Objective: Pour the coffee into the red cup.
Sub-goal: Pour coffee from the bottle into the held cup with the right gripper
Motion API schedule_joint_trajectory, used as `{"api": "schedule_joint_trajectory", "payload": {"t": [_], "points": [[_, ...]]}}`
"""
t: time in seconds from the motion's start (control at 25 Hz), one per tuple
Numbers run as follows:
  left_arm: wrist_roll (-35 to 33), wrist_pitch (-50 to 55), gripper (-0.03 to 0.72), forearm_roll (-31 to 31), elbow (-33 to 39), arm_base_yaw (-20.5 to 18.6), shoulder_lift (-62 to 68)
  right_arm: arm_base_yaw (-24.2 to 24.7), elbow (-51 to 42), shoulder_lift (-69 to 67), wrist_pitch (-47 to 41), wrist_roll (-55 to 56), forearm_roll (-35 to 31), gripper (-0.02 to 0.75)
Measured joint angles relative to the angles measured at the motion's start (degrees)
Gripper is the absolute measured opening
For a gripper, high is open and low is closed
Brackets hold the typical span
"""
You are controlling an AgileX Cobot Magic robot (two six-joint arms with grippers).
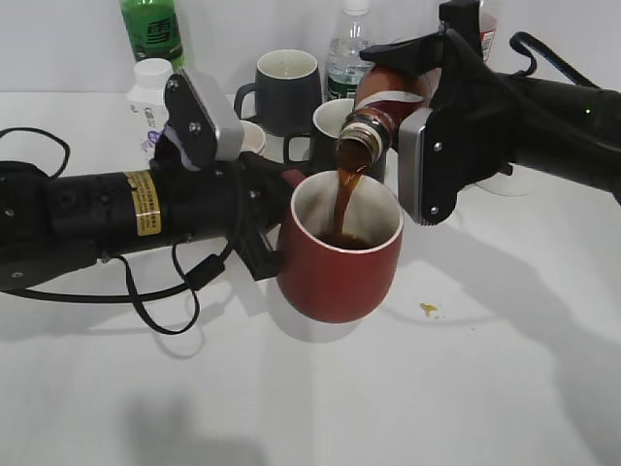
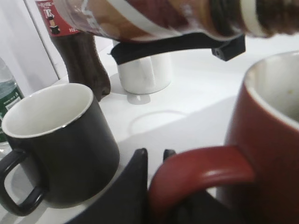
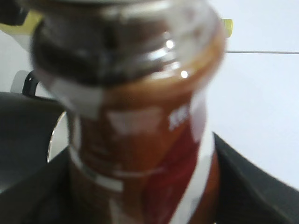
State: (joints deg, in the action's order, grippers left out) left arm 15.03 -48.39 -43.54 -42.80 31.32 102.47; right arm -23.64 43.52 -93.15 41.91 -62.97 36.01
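The red cup [image 1: 340, 257] is held up above the white table at the centre. My left gripper [image 1: 267, 223] is shut on its loop handle [image 2: 196, 170]. My right gripper [image 1: 412, 73] is shut on the coffee bottle [image 1: 388, 97] and holds it tilted, neck down, over the cup. A stream of coffee [image 1: 344, 199] runs from the neck into the cup, where dark liquid lies at the bottom. The bottle fills the right wrist view [image 3: 140, 140] and crosses the top of the left wrist view [image 2: 154, 18].
Two black mugs [image 1: 286, 87] [image 2: 56, 140] stand behind the cup. A cola bottle [image 2: 81, 56], a white cup [image 2: 142, 74], a water bottle [image 1: 349, 49], a green bottle [image 1: 152, 29] and a white jar [image 1: 150, 87] stand at the back. A small coffee drop [image 1: 428, 309] lies right of the cup.
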Motion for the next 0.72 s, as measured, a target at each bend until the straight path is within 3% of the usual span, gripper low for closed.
{"api": "schedule_joint_trajectory", "payload": {"t": [0.72], "points": [[0.0,1.5,0.067,-2.7,0.0,0.0,0.0,0.0,0.1,0.0,0.4,-3.7,-0.1,0.511]]}}
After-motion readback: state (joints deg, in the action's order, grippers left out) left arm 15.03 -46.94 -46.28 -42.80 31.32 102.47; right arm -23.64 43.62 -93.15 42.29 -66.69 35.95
